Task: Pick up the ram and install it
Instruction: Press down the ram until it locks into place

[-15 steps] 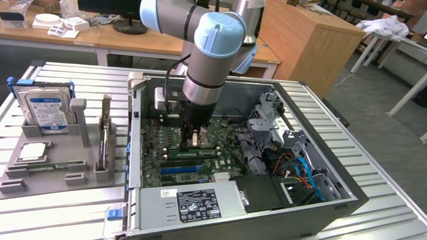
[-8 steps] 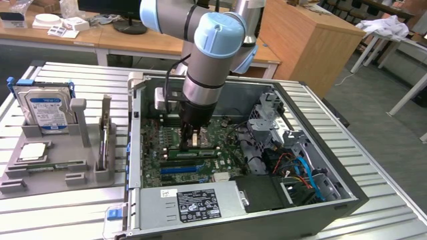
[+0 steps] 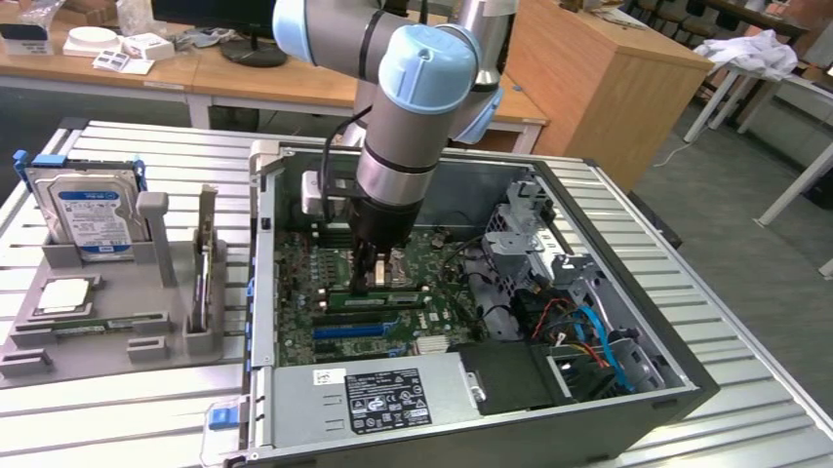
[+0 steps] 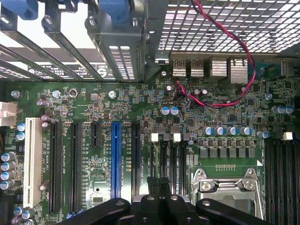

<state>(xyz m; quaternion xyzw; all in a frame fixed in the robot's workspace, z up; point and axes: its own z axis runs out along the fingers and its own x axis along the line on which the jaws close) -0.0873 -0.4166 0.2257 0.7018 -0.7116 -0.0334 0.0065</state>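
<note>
Gripper [image 4: 158, 190] sits closed, fingertips nearly together, low over the motherboard [image 4: 140, 117] inside the PC case [image 3: 625, 390]. It's holding the ram at its slot. Another ram stick lies flat in the grey holder [image 3: 117, 283] outside the case, well off toward the exterior view's left, long axis roughly left-right.

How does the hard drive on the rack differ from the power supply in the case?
The hard drive stands upright in the grey rack; the power supply lies flat inside the case. The hard drive's label is blue and white; the power supply's is black. Both have silvery metal housings.
</note>
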